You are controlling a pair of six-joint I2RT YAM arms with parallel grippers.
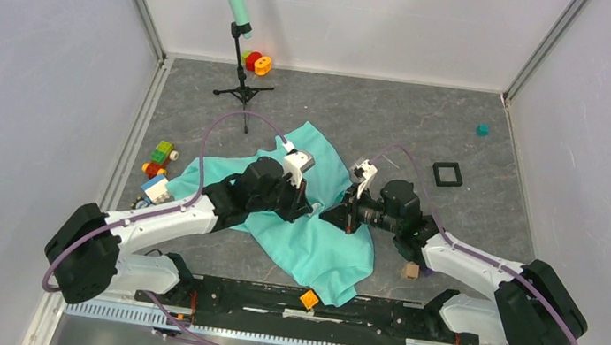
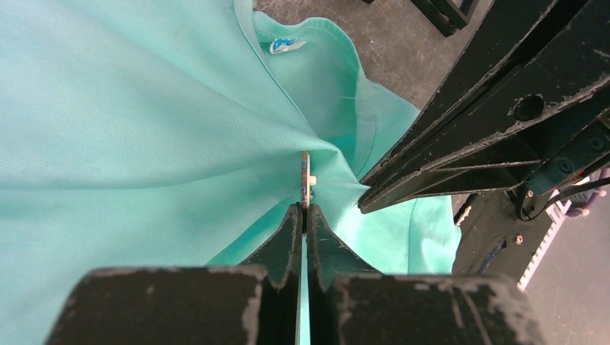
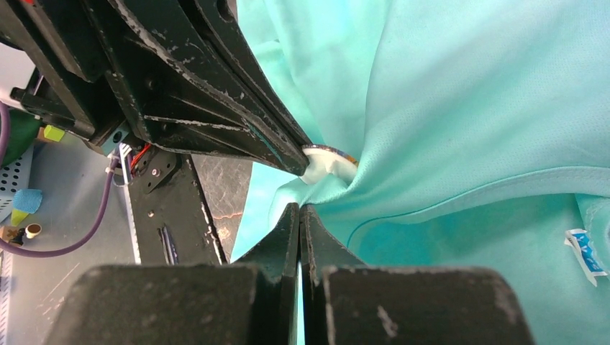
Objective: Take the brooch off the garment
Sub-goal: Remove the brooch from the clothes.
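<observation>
Cloth bunches to a peak where your two arms meet over the middle of the table. Your left gripper has its fingers pressed together on the thin edge of the brooch, a small disc seen edge-on, standing out of the garment. Your right gripper is pinched tight on a fold of the garment just below the brooch, its tips close beside the left ones. The garment lies rumpled on the table between both arms, its white neck label showing inside the collar. A black square frame lies flat beyond your right arm, apart from the garment.
</observation>
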